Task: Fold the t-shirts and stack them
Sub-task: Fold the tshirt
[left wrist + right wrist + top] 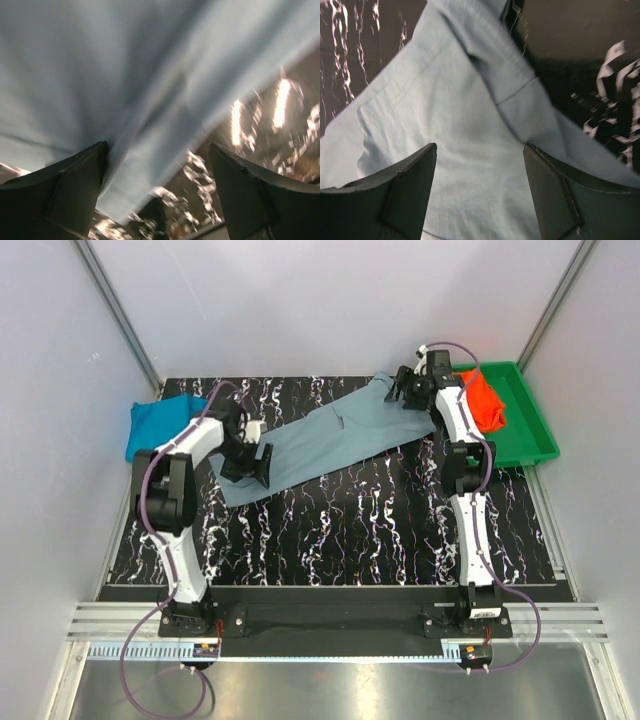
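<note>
Claws both gape: left claw (250, 460) at one end of the grey shirt (330, 435), right claw (405, 390) at the other; pinch squarely, lift evenly.

White-shelled arms (470, 520) with black joints; purple cables (138, 498); left gripper (157, 200) and right gripper (480, 195) black.

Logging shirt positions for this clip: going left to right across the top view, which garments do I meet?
Teal-blue t-shirt at far left → grey-blue t-shirt spread across the middle → orange-red t-shirt lying in the green tray.
</note>
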You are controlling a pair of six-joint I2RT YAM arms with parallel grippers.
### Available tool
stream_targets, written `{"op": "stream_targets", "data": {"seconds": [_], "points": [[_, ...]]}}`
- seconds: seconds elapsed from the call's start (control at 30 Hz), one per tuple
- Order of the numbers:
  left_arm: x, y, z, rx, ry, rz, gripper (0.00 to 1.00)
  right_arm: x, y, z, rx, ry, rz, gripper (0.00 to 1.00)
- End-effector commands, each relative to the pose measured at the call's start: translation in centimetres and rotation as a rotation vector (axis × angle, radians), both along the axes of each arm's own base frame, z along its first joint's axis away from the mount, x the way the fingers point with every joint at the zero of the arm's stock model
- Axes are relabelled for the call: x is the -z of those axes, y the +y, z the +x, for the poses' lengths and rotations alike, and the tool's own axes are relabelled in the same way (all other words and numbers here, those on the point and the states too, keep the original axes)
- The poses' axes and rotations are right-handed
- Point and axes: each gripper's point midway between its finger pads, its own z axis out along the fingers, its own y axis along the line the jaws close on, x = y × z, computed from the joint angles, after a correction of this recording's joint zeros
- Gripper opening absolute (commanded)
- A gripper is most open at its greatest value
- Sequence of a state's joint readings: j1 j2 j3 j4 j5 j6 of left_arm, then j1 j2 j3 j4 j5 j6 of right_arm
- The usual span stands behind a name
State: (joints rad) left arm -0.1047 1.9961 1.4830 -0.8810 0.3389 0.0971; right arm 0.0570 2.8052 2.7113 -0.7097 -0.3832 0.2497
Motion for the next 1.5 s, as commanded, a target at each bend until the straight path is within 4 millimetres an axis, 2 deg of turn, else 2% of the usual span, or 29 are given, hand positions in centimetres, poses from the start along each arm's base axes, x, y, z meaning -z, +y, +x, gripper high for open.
{"op": "stream_targets", "data": {"seconds": [0.0,0.03,0.07,0.1,0.13,0.17,0.2,0.27,0.3,0.33,0.37,0.4,0.47,0.5,0.53,0.57,0.63,0.67,0.73,0.77,0.8,0.87,0.9,0.93,1.0,1.17,1.23,1.33,1.47], "points": [[-2.2,-1.5,-2.3,0.044,-0.064,0.025,0.89,-3.6,-0.5,2.5,0.028,-0.128,0.024,0.78],[-3.3,-1.6,-2.6,0.053,-0.099,0.027,0.89,-4.4,-0.7,2.7,0.028,-0.150,0.021,0.78],[-3.5,-1.5,-3.0,0.059,-0.109,0.044,0.90,-5.3,-0.8,2.8,0.027,-0.167,0.014,0.78],[-4.6,-1.3,-2.8,0.054,-0.147,0.053,0.90,-7.2,-0.8,2.7,0.025,-0.195,0.011,0.78],[-5.0,-0.6,-2.6,0.043,-0.165,0.091,0.93,-8.3,-0.6,2.4,0.013,-0.204,0.011,0.78],[-5.9,-0.3,-1.8,0.055,-0.201,0.107,0.93,-8.8,-0.7,2.1,0.003,-0.203,0.006,0.78],[-6.5,0.1,-1.4,0.058,-0.221,0.126,0.94,-11.6,-0.8,1.6,0.005,-0.235,0.002,0.78],[-7.4,1.0,-0.1,0.039,-0.256,0.157,0.99,-13.1,-0.7,0.1,0.002,-0.206,0.012,0.78],[-8.2,1.6,1.2,0.015,-0.275,0.150,0.99,-14.3,-0.3,-1.3,-0.015,-0.184,0.034,0.78],[-8.5,1.9,1.7,0.002,-0.275,0.138,0.99,-14.5,-0.2,-2.4,-0.012,-0.147,0.047,0.78],[-9.4,2.5,3.0,-0.021,-0.300,0.120,0.99,-12.7,0.1,-3.9,0.000,-0.059,0.075,0.78],[-8.8,3.0,3.7,-0.036,-0.285,0.119,0.99,-14.8,0.6,-5.2,-0.018,-0.062,0.110,0.78],[-8.7,3.7,4.8,-0.052,-0.282,0.104,0.99,-14.6,1.1,-7.1,-0.013,0.006,0.148,0.78],[-8.7,4.4,5.9,-0.066,-0.280,0.096,0.99,-13.1,1.5,-8.5,-0.030,0.071,0.174,0.78],[-8.6,4.4,5.9,-0.064,-0.259,0.081,0.99,-13.9,1.6,-9.3,-0.034,0.074,0.183,0.78],[-9.3,3.9,6.2,-0.049,-0.266,0.036,0.98,-12.7,1.5,-10.1,-0.029,0.117,0.188,0.78],[-9.6,3.4,5.6,-0.046,-0.255,0.011,0.97,-13.1,1.6,-11.0,-0.036,0.119,0.182,0.79],[-9.8,2.5,5.0,-0.030,-0.250,-0.032,0.96,-12.9,1.5,-11.3,-0.037,0.126,0.175,0.79],[-9.9,0.8,2.5,0.011,-0.214,-0.062,0.94,-12.1,1.4,-11.7,-0.036,0.150,0.174,0.79],[-9.2,0.1,1.0,0.036,-0.180,-0.077,0.94,-11.6,1.4,-11.7,-0.038,0.157,0.176,0.79],[-9.9,-0.9,-0.1,0.068,-0.191,-0.089,0.93,-11.3,1.4,-11.6,-0.037,0.161,0.178,0.79],[-9.3,-2.5,-2.7,0.103,-0.134,-0.132,0.91,-10.4,1.5,-10.9,-0.034,0.164,0.178,0.79],[-9.7,-2.9,-3.6,0.114,-0.136,-0.147,0.89,-10.6,1.6,-10.3,-0.036,0.144,0.173,0.79],[-9.6,-3.3,-4.5,0.126,-0.117,-0.158,0.88,-9.8,1.5,-10.0,-0.032,0.157,0.172,0.79],[-8.6,-4.1,-6.2,0.149,-0.061,-0.183,0.84,-9.5,1.4,-9.2,-0.027,0.149,0.167,0.79],[-7.1,-4.5,-7.7,0.161,0.021,-0.190,0.84,-9.3,1.7,-9.0,-0.033,0.149,0.171,0.79],[-6.1,-4.4,-8.2,0.160,0.079,-0.182,0.88,-9.4,1.7,-9.1,-0.037,0.146,0.171,0.80],[-4.5,-4.2,-8.9,0.156,0.183,-0.173,0.89,-9.8,1.6,-9.1,-0.040,0.137,0.168,0.80],[-3.2,-4.1,-8.4,0.139,0.214,-0.150,0.88,-10.2,1.6,-9.1,-0.045,0.122,0.162,0.80]]}}
